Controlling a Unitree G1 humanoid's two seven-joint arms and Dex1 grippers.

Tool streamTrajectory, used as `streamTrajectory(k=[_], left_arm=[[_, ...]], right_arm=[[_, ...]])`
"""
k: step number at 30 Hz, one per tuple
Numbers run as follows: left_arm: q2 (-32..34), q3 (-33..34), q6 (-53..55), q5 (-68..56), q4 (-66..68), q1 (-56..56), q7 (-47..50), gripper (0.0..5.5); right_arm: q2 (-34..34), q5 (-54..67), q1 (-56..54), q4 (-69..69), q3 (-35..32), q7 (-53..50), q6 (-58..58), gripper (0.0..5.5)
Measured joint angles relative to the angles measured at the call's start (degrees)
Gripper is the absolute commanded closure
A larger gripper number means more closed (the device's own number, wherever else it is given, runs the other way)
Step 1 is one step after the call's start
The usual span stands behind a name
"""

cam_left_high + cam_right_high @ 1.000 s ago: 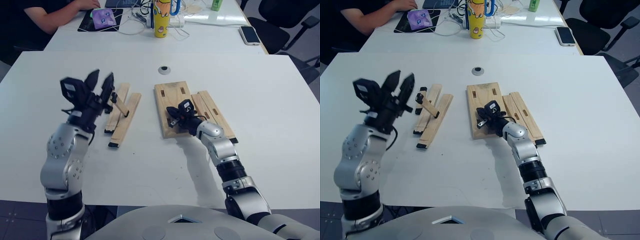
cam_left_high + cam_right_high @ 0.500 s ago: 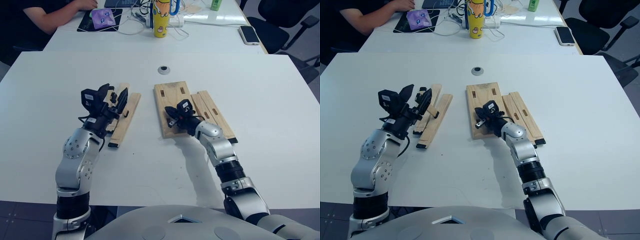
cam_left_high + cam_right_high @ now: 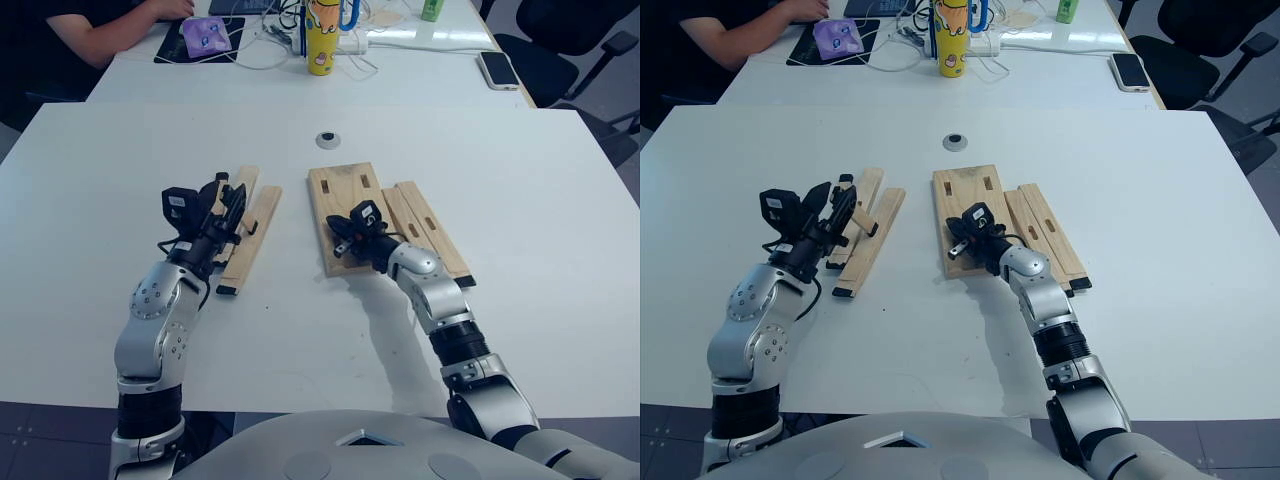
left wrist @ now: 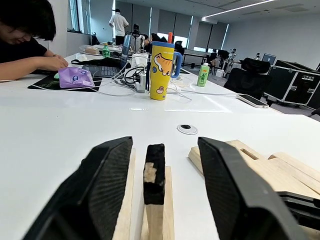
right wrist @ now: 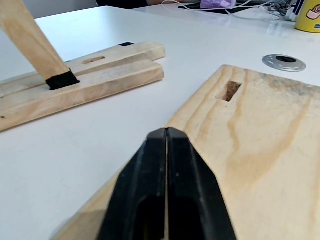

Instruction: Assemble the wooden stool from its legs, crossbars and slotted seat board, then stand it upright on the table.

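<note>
**Q:** What is altered over the last second?

**A:** The left gripper (image 3: pixel 231 195), which was held high and spread wide at the left of the head view a second ago, is now brought down to the pair of long wooden pieces (image 3: pixel 250 235) left of centre. Its fingers are kept apart. The short black-tipped crossbar (image 4: pixel 154 172) is framed between them and, so far as can be judged, is not yet touched. The right gripper (image 5: pixel 166 132) is left where it was. It is pressed shut on nothing and set low at the near left corner of the slotted seat board (image 3: pixel 335 190) at centre frame.

**Q:** What is meant by that for the task?

**A:** A grasp of the crossbar is judged to be in preparation. One joint is already made. The seat board is laid flat, a second pair of pieces (image 3: pixel 430 225) is laid just beside its right edge, and only the crossbar is stood up. The task is therefore already under way.

**Q:** Are containers shown?

**A:** A yellow mug (image 3: pixel 323 40) is seen at top centre, on the farther table, and its contents cannot be made out. No stool part is kept in a container. All but the crossbar are laid directly on the white table (image 3: pixel 500 170).
</note>
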Motion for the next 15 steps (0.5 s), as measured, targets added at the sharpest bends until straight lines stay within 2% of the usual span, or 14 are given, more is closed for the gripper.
streamTrajectory(k=[10, 15], left_arm=[[-0.1, 0.7, 1.0, -1.5, 1.9, 0.0, -0.5, 5.02], [-1.0, 1.8, 1.0, -4.1, 2.1, -0.3, -0.8, 5.04]], right_arm=[[0.1, 0.0, 0.0, -0.1, 0.1, 0.0, 0.0, 5.50], [-0.1, 0.0, 0.0, -0.1, 0.1, 0.0, 0.0, 5.50]])
